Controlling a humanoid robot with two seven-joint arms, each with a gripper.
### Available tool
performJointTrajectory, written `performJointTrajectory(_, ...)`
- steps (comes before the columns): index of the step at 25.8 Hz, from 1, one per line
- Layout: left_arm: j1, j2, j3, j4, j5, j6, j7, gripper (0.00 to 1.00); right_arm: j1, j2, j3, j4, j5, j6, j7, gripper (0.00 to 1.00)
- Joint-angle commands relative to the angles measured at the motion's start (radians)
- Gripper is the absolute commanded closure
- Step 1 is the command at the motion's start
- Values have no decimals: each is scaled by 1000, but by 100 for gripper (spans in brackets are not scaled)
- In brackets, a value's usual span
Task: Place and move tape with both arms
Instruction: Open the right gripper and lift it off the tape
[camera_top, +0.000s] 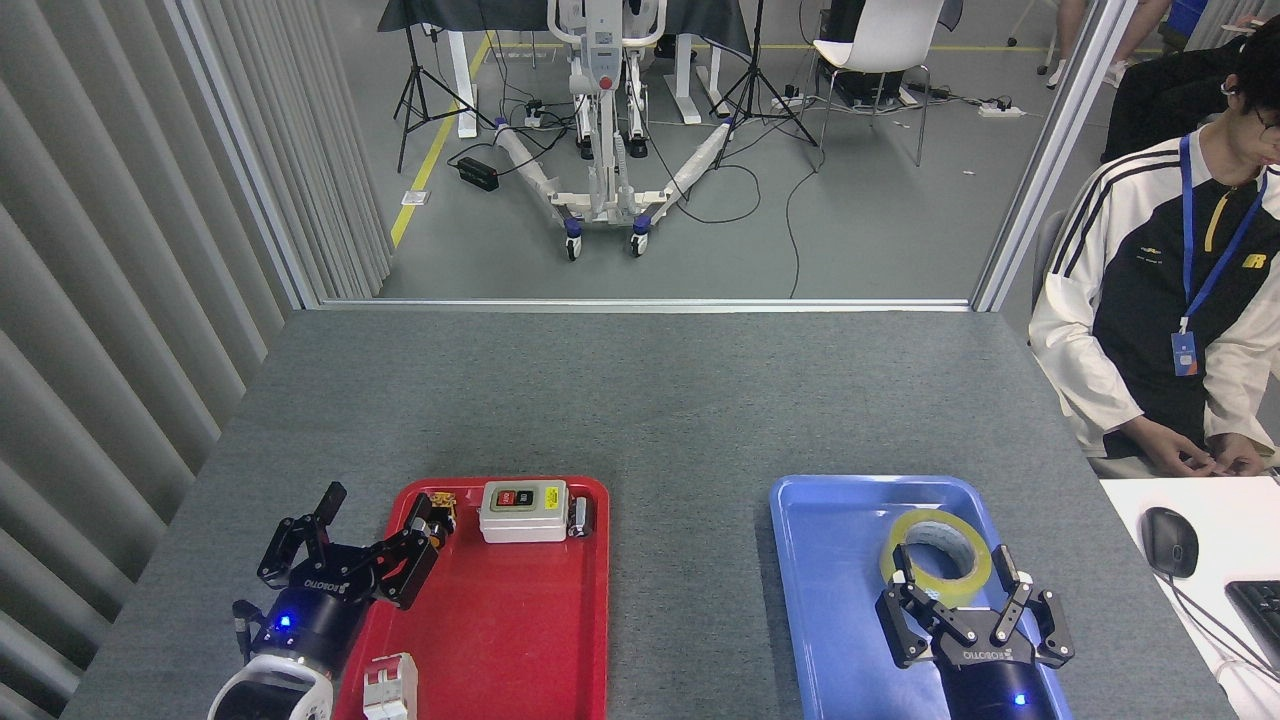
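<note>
Head view: tape (936, 556) lies flat, core upward.

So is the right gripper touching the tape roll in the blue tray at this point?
Cannot tell. In the head view the right gripper is open, its fingertips overlapping the near rim of the tape, but neither contact nor a gap shows plainly.
</note>
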Motion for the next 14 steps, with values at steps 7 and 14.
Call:
performJointTrajectory(7, 12, -5, 45, 3, -1, 12, 2, 0, -1, 7, 1, 34, -14, -3, 7, 0)
performJointTrajectory(14, 12, -7, 61, 7, 0, 12, 3, 0, -4, 16, 1, 36, -14, -4, 7, 0)
